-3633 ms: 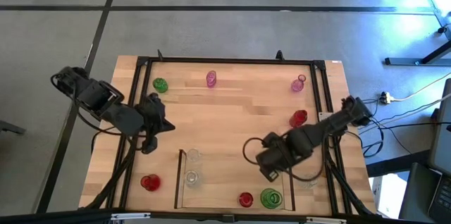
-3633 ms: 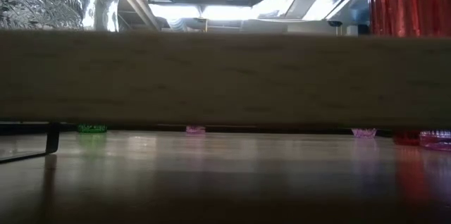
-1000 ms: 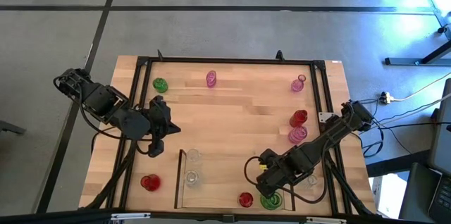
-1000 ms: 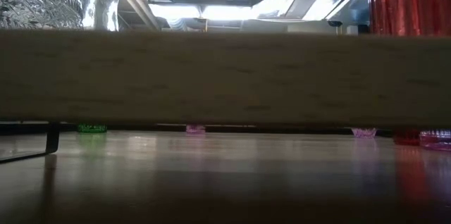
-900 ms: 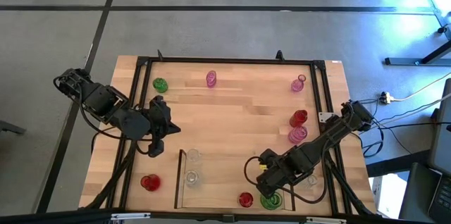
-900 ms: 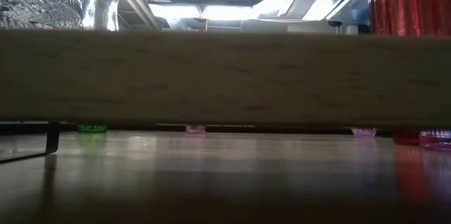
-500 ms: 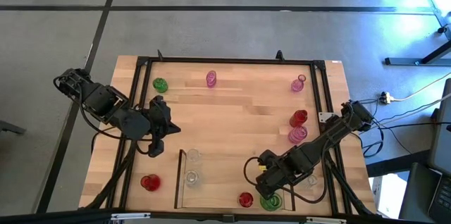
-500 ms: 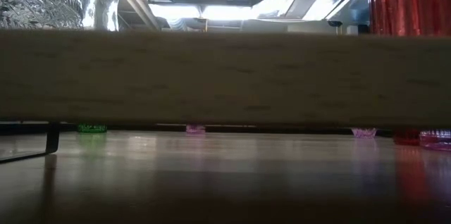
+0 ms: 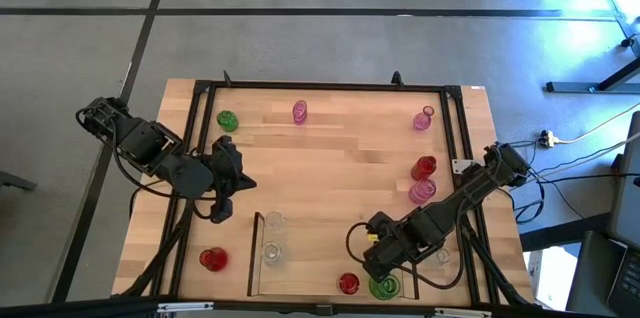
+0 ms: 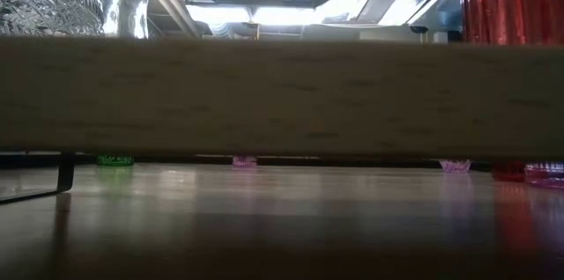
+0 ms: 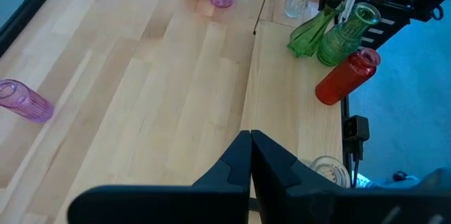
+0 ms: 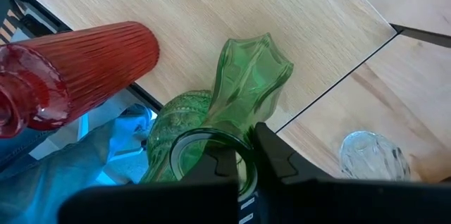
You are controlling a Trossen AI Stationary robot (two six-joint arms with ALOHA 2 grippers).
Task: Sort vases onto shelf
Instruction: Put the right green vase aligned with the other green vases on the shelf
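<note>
In the high view the shelf (image 9: 256, 254) lies at the table's near edge, with two clear vases (image 9: 272, 238) in its left column and a red vase (image 9: 347, 283) farther right. My right gripper (image 9: 380, 261) is over the shelf's right part, shut on a flared green vase (image 12: 184, 139) that stands beside a round green vase (image 12: 250, 76) and the ribbed red vase (image 12: 77, 65). My left gripper (image 9: 218, 212) hangs shut (image 11: 250, 155) over bare wood left of the shelf, touching nothing. My right gripper holds the flared green vase by its mouth rim (image 12: 245, 155), one finger (image 12: 224, 166) inside the mouth and the other (image 12: 278, 157) outside. It comes from above, pointing down. The vase stands upright (image 11: 345, 34); whether its base rests on the shelf floor I cannot tell.
Loose vases stand on the table: green (image 9: 227, 120), pink (image 9: 299, 111) and pink (image 9: 425, 119) near the far edge, red (image 9: 423, 167) and pink (image 9: 421, 192) at the right, red (image 9: 212, 258) left of the shelf. A clear vase (image 12: 370, 157) stands past the shelf's edge. A wood board (image 10: 282, 95) fills the low view.
Nothing has visibly moved in the last second. Earlier, the right gripper came toward the near edge, down to the green vases on the shelf, uncovering a pink vase at the right; the left gripper shifted slightly to the right.
</note>
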